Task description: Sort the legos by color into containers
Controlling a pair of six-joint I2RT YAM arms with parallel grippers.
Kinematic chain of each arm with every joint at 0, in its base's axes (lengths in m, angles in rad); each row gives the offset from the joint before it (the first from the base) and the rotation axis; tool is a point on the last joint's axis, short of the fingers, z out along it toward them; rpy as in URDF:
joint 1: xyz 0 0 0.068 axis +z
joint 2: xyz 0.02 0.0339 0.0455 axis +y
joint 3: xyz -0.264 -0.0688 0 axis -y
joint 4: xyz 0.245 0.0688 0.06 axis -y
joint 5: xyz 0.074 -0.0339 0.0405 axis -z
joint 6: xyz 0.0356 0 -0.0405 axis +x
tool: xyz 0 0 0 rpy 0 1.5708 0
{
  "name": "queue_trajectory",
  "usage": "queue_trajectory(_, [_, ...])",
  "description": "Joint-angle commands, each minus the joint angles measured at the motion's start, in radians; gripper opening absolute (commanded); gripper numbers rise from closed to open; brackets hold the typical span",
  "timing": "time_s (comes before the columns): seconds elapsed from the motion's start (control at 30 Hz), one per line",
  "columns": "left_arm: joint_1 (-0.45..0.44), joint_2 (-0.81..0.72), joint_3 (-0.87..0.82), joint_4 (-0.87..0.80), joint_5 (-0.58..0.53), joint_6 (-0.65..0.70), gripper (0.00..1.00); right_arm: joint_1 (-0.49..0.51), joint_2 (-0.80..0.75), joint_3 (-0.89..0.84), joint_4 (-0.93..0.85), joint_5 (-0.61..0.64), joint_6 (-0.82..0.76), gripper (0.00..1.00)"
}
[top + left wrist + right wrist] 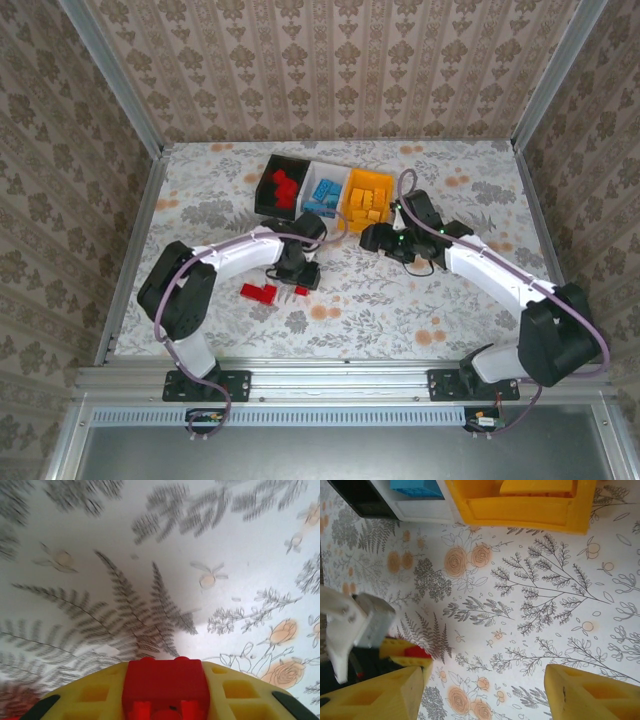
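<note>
My left gripper (pixel 300 278) is shut on a red lego (pixel 167 686), which sits between its yellow fingers (pixel 90 700) just above the floral table. The right wrist view catches the same lego (pixel 417 652) at its left edge. More red legos (pixel 258 292) lie on the table just left of that gripper. The joined containers stand at the back: the black bin (pixel 272 190) holds red bricks, the white bin (pixel 325 190) blue ones, the orange bin (pixel 368 197) orange ones. My right gripper (pixel 374 238) (pixel 485 680) hangs open and holds nothing, just in front of the orange bin (pixel 520 511).
The table wears a floral cloth (pixel 450 320) and is walled in by patterned panels with a metal frame. The two arms meet near the middle, in front of the bins. Open cloth lies at the right front and the far left.
</note>
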Motion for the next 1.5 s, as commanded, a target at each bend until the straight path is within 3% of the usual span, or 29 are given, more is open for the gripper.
queue_trajectory(0.0, [0.073,-0.012,0.125,-0.065,0.015,0.081,0.29,-0.004,-0.080,-0.036,-0.057,0.043,-0.014,0.67])
queue_trajectory(0.37, [0.322,0.224,0.667,-0.198,-0.010,0.252,0.29,-0.013,-0.257,-0.187,-0.107,0.073,0.010,0.67])
queue_trajectory(0.83, [0.403,0.652,1.212,-0.316,-0.062,0.361,0.29,-0.004,-0.362,-0.258,-0.126,0.080,0.073,0.68])
queue_trajectory(1.0, [0.427,0.700,1.250,-0.313,-0.036,0.351,0.31,-0.001,-0.432,-0.302,-0.142,0.098,0.093,0.71])
queue_trajectory(1.1, [0.428,0.705,1.249,-0.306,-0.028,0.352,0.48,-0.001,-0.450,-0.310,-0.169,0.104,0.088,0.73])
queue_trajectory(1.17, [0.427,0.704,1.251,-0.305,-0.027,0.349,0.53,-0.001,-0.448,-0.307,-0.175,0.100,0.084,0.73])
queue_trajectory(1.47, [0.433,0.627,1.209,-0.299,-0.047,0.342,0.59,-0.001,-0.404,-0.298,-0.154,0.082,0.051,0.75])
